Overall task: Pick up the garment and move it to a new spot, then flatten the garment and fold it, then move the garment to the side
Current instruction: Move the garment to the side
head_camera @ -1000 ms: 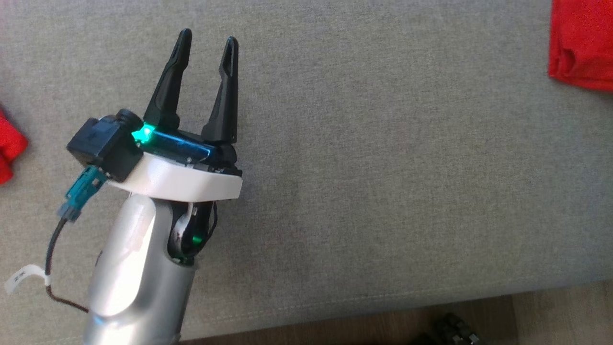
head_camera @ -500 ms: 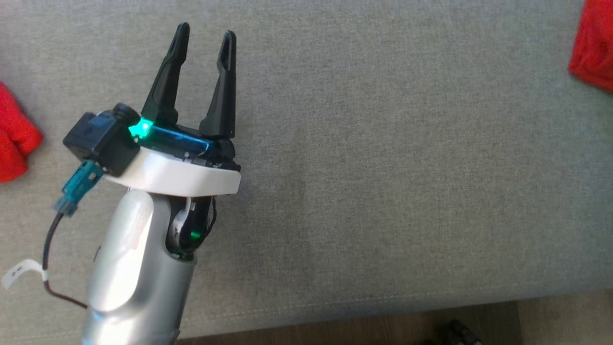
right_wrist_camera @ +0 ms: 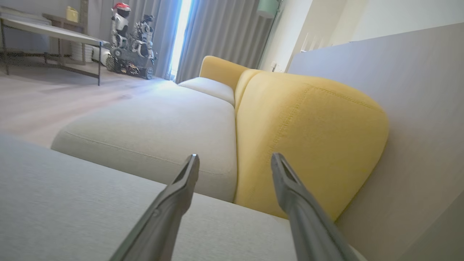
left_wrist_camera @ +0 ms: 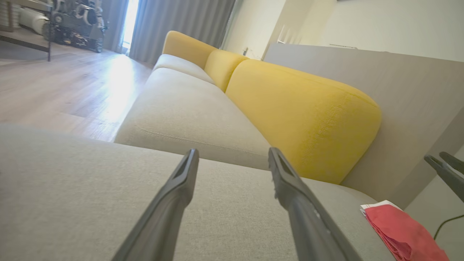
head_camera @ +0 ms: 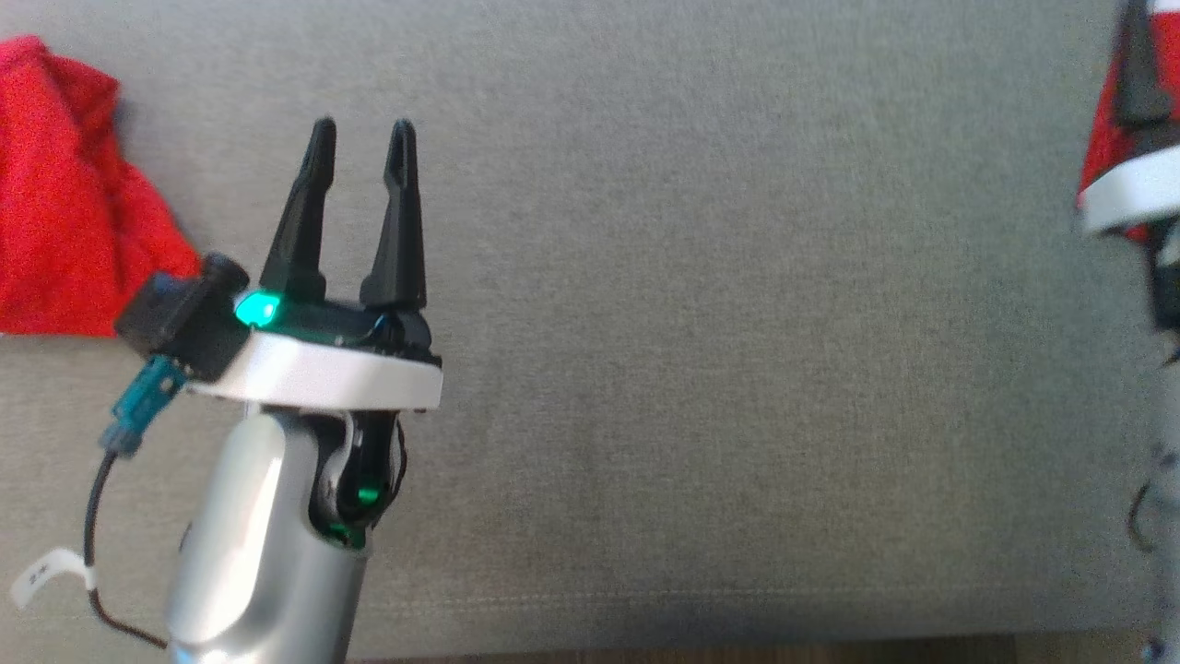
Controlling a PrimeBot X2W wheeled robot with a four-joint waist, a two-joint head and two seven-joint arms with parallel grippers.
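Note:
A folded red garment (head_camera: 1103, 148) lies on the grey sofa seat (head_camera: 737, 350) at the head view's right edge, partly hidden behind my right arm's white wrist ring. The left wrist view shows the garment (left_wrist_camera: 398, 232) at the lower right, a white tag at its corner. My right gripper (right_wrist_camera: 233, 157) is open and holds nothing. Its dark fingers (left_wrist_camera: 444, 170) hang just above the garment. Over the bare seat, well left of the garment, my left gripper (head_camera: 361, 138) stands open and empty.
Another red cloth (head_camera: 64, 212) lies bunched at the seat's far left. Yellow back cushions (left_wrist_camera: 301, 112) line the rear of the sofa. The seat's front edge runs along the bottom of the head view, with wooden floor (left_wrist_camera: 54, 90) beyond. A wheeled robot (right_wrist_camera: 127, 47) stands far off.
The head camera has shifted, so more of the left red cloth shows. My right gripper has come into the head view at the right edge. Left gripper stays open.

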